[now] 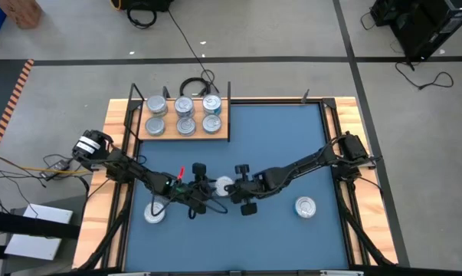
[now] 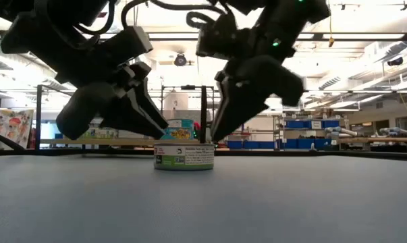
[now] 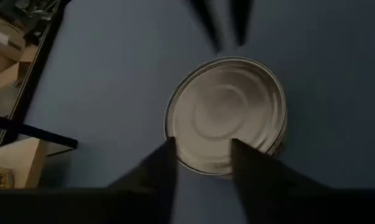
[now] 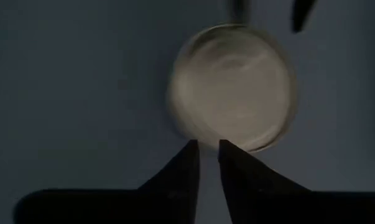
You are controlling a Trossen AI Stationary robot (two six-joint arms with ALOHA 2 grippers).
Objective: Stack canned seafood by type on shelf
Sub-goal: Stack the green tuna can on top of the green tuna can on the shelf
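Both grippers meet at one tin (image 1: pixel 224 185) at about the middle of the mat in the high view

Left gripper (image 1: pixel 203 182) comes in from 9 o'clock of that tin; fingers (image 3: pixel 156 168) are apart, tips over the tin's near rim, not clamped on it as far as the wrist view shows

Right gripper (image 1: pixel 238 186) comes in from 3 o'clock; fingers (image 4: pixel 187 163) have a narrow gap, tips at the rim of the tin, nothing between them

Low view: the tin sits flat on the mat, label facing the camera, both grippers angled down to it from either side

Shelf (image 1: pixel 183 132) sits at 11 o'clock of the mat, at the table's far-left corner. Six tins on the shelf (image 1: pixel 184 115) in two rows of three; whether any are stacked I can't tell from above

Loose tins still on the mat: one (image 1: pixel 154 213) at 8 o'clock under the left arm, one (image 1: pixel 305 206) at 4 o'clock, clear of the right arm

Black cable (image 1: pixel 196 83) loops just behind the shelf
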